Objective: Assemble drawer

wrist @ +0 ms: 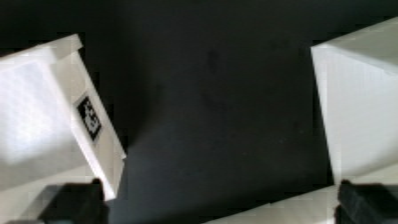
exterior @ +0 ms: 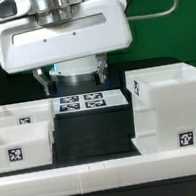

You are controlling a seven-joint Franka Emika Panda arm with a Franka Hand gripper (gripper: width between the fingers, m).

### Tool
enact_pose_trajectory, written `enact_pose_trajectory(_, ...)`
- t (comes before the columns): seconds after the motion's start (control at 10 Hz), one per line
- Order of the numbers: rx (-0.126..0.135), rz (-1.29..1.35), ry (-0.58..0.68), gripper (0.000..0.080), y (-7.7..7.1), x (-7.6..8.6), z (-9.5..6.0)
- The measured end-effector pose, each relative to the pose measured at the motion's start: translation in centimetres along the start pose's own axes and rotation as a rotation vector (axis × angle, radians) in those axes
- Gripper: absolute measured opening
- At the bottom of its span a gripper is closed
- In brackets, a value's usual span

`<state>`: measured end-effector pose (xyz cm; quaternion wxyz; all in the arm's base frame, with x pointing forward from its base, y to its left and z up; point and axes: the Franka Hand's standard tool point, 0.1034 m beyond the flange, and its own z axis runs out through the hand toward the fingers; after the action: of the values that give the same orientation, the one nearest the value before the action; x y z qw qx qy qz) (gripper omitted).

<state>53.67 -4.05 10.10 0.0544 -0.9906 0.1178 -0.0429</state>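
With our gripper (exterior: 76, 83) spread and empty, we judge the near tray (exterior: 34, 147) light, stiff, slick plastic, best pinched across one thin wall.

- The tall boxy white plastic casing (exterior: 164, 117) looks smooth and matt.
- The shallow white plastic tray (exterior: 37, 147) looks equally smooth.
- The black bench (exterior: 91, 137) looks matt.
- The white arm housing (exterior: 68, 40) looks like glossy plastic.

White casing (exterior: 171, 96) and white trays (exterior: 34, 147), each with small black-and-white square tags (exterior: 185, 137). White marker board (exterior: 82, 102), same black-and-white squares printed across. Black desk (exterior: 96, 137). White border blocks (exterior: 107, 175). Green backdrop (exterior: 172, 25).
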Motion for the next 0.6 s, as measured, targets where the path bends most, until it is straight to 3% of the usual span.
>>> enact_pose_trajectory(0.1,-0.049,-0.084,-0.021,0.0648,0.5,-0.4,0.8)
enact_pose_trajectory(0.2,-0.078,-0.133,-0.036,0.0648,0.9,-0.7,1.5)
enact_pose_trajectory(0.6,-0.103,-0.183,-0.062,0.0648,4.6,-1.3,3.6)
